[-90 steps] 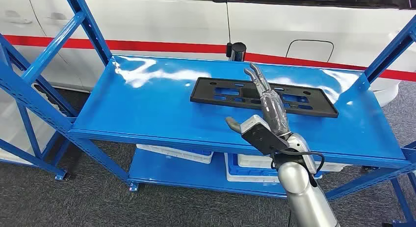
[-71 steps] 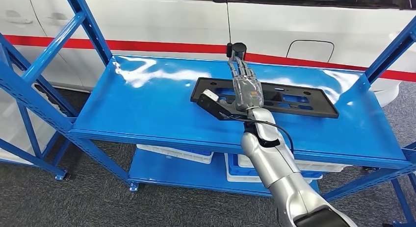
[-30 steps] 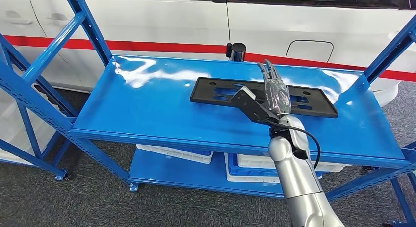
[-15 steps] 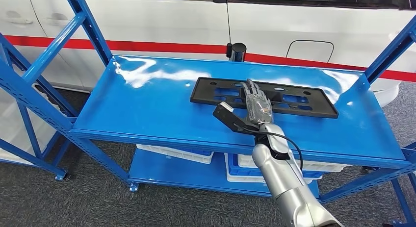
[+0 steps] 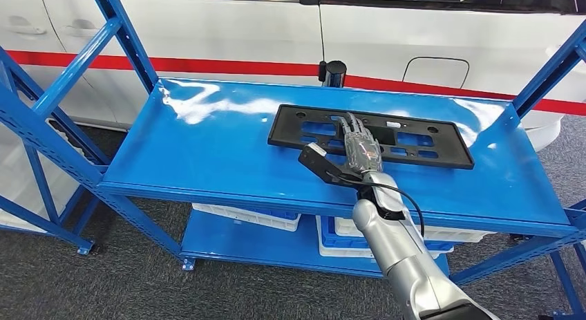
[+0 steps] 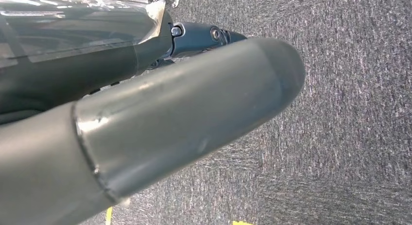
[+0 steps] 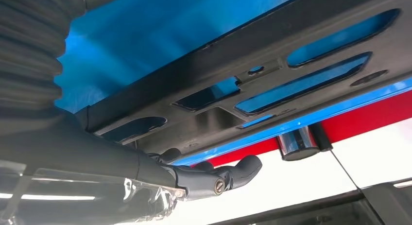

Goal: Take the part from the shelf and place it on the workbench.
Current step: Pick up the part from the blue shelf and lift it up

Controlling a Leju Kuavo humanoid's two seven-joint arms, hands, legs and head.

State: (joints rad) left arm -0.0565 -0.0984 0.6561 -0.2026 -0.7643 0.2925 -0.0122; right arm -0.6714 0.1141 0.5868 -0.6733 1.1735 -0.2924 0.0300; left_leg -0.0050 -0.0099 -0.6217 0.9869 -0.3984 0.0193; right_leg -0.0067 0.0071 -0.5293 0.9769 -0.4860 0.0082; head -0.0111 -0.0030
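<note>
The part is a long black plastic plate [image 5: 421, 139] with slots, lying flat on the top board of the blue shelf [image 5: 207, 147]. My right hand [image 5: 359, 146] lies over the plate's middle near its front edge, fingers stretched across it and touching it. In the right wrist view the plate [image 7: 291, 55] runs in above my dark fingers [image 7: 214, 179], and its near edge is hidden behind my hand. Whether my thumb is under the edge I cannot tell. My left hand [image 6: 170, 98] hangs over grey carpet, holding nothing that I can see.
Slanted blue posts [image 5: 117, 30] frame the shelf on both sides. White crates [image 5: 242, 216] stand on the lower board. A white car with a red stripe [image 5: 228, 63] fills the background. A dark round cap [image 5: 335, 70] stands behind the shelf's back edge.
My right hand swept over the plate, left then right, and has settled on its middle. Since half a second ago the hand has barely moved and the plate has shifted slightly.
</note>
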